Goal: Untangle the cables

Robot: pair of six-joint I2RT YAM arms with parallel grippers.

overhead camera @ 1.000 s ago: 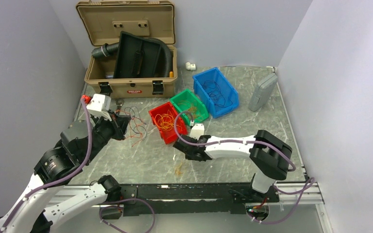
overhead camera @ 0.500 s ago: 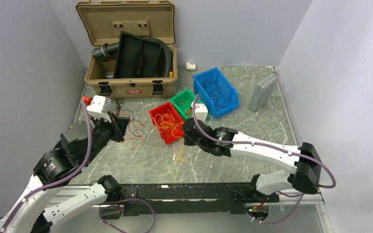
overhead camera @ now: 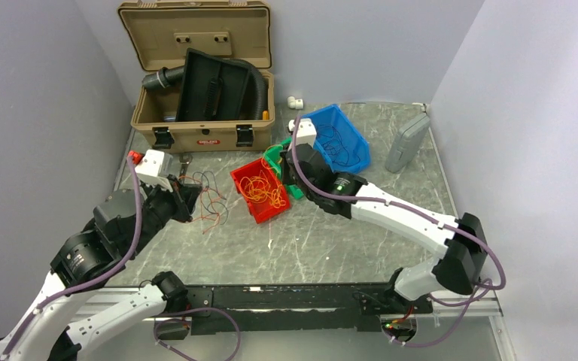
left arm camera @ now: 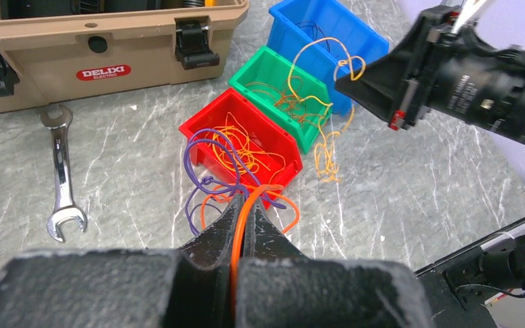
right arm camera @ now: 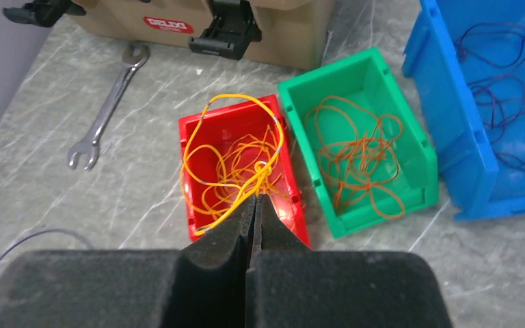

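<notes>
My left gripper (left arm camera: 245,203) is shut on a thick orange cable (left arm camera: 240,236) from the loose tangle of purple and orange cables (overhead camera: 209,199) hanging in the air. Purple loops (left arm camera: 205,164) hang just past its tips. My right gripper (right arm camera: 255,198) is shut on a thin yellow-orange cable (right arm camera: 229,102). It holds the cable above the red bin (right arm camera: 186,178). In the left wrist view this cable (left arm camera: 328,147) dangles from the right gripper (left arm camera: 342,80) clear of the table.
A green bin (right arm camera: 420,143) holds orange-brown wires and a blue bin (right arm camera: 444,89) holds dark ones. A spanner (left arm camera: 60,178) lies near the open tan case (overhead camera: 203,135), which holds a black hose (overhead camera: 260,83). A grey box (overhead camera: 406,143) lies at the right and a white fitting (overhead camera: 295,101) behind.
My right arm has swung from the front middle of the table back over the bins. The orange cable has come up off the table with it. The left arm has barely moved.
</notes>
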